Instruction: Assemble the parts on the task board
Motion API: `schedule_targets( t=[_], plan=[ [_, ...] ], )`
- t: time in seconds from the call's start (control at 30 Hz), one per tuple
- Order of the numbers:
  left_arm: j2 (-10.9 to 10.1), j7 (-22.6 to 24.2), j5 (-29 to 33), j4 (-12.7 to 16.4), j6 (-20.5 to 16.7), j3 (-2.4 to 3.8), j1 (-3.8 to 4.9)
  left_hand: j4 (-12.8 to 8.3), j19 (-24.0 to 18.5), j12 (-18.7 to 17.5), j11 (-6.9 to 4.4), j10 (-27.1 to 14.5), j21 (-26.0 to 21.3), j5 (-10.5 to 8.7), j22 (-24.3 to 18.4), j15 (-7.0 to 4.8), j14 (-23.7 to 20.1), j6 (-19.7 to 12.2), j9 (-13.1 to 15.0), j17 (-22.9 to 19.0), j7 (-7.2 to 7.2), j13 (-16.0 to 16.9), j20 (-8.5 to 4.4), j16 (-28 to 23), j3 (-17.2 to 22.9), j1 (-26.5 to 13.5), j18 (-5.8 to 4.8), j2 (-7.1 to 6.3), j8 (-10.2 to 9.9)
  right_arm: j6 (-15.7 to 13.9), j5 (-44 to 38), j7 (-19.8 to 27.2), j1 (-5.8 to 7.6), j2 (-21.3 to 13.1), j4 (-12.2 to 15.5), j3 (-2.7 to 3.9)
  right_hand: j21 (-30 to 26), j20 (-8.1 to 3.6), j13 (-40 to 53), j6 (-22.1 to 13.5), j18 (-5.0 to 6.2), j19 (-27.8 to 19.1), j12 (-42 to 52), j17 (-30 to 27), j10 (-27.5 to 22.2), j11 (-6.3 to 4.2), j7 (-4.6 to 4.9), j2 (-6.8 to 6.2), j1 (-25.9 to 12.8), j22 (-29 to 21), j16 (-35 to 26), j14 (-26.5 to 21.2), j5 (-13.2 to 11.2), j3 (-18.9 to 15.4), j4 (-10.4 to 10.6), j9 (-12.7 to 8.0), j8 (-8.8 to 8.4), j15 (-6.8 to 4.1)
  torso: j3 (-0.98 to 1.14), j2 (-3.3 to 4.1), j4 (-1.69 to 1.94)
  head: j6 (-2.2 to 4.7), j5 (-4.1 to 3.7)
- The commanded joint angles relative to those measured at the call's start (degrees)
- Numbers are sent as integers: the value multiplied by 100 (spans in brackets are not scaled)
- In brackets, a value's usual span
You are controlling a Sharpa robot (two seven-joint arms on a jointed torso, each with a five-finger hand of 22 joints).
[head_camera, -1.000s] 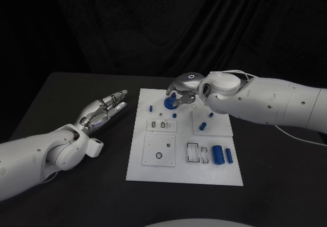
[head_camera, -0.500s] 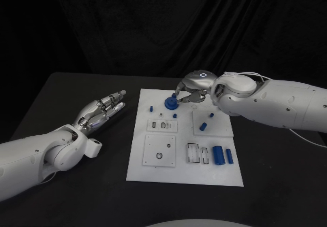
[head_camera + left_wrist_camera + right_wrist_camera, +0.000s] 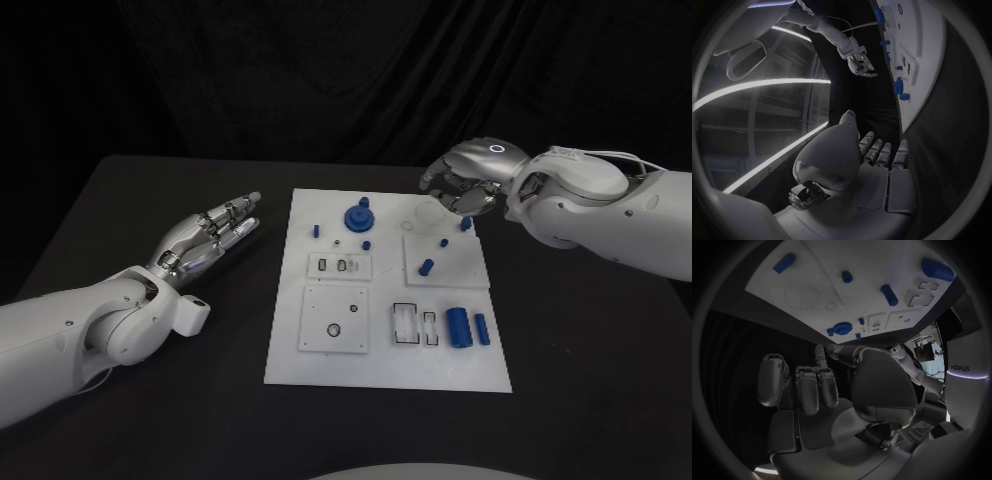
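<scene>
The white task board [image 3: 433, 372] lies in the middle of the table. A round blue part [image 3: 355, 217] with an upright stem stands on its far end, free of both hands; it also shows as the round blue part [image 3: 840, 328] in the right wrist view. My right hand [image 3: 464, 190] hovers over the board's far right corner, to the right of that part, fingers loosely cupped and holding nothing. My left hand [image 3: 216, 231] lies left of the board, fingers stretched out and empty. Two blue cylinders [image 3: 467, 327] lie side by side near the board's right edge.
Small blue pegs stand on the board: one at the far left [image 3: 316, 230], one just nearer than the round part [image 3: 366, 244], one mid-right [image 3: 428, 266]. Slotted white insets [image 3: 343, 264] sit in the board's middle. Black tabletop [image 3: 173, 420] surrounds the board.
My right hand has let go of the round blue part and drawn away to the right. The part stays standing on the board's far end. The left hand has not moved.
</scene>
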Motion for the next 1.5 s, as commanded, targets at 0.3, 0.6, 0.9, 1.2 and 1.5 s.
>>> schedule_targets(
  t=[0.3,0.6,0.9,1.2,1.5],
  plan=[
    [27,471,-16,-13,51,4,2,-33,4,29,40,0,17,24,5,27,-3,-32,1,-7,-1,8,48,-21,6,60,109,-3,10,141,24,-444,-5,-523,73,-48,-114,30,1509,-502,-9,-172,15,1509,604,4,30,-131,-412,1044,17,584,-24,-243,-211,557,7,38,-1,-21,-71,-72,15],
    [47,468,-16,-28,66,4,1,-32,7,29,46,3,19,23,6,33,-3,-37,1,-7,-2,8,54,-21,5,58,110,-1,10,482,24,-657,-60,-567,29,-56,-237,67,1509,-781,7,-249,15,1509,604,21,14,167,-9,1015,17,584,-19,-2072,341,895,-54,37,-8,-17,-52,-92,-26],
    [38,463,-16,-27,65,4,0,-32,7,29,46,3,19,23,6,33,-3,-37,1,-7,-2,8,54,-21,5,58,110,-1,10,839,24,-804,-102,-525,-95,-57,-239,38,1509,-683,6,-196,15,1509,604,7,7,398,672,1025,17,584,-44,-3826,762,837,-177,33,-5,-18,-64,-94,-20],
    [46,462,-16,-36,73,4,0,-30,8,29,49,2,20,24,6,37,-3,-37,1,-7,-3,8,57,-21,6,56,110,2,10,965,24,-870,-150,-473,-191,-56,-238,33,1509,-588,4,-184,15,1509,604,12,21,420,801,1028,17,584,-61,-4071,858,799,-179,32,-5,-22,-62,-108,-22],
    [50,462,-16,-44,78,4,-2,-30,8,29,49,2,20,24,6,37,-3,-37,1,-7,-3,8,57,-21,6,56,110,2,10,1004,24,-877,-184,-413,-248,-56,-253,38,1509,-362,5,-181,15,1509,604,25,43,518,998,1026,17,584,187,-4181,918,771,-134,39,-4,-24,-69,-122,-11]
  ],
)
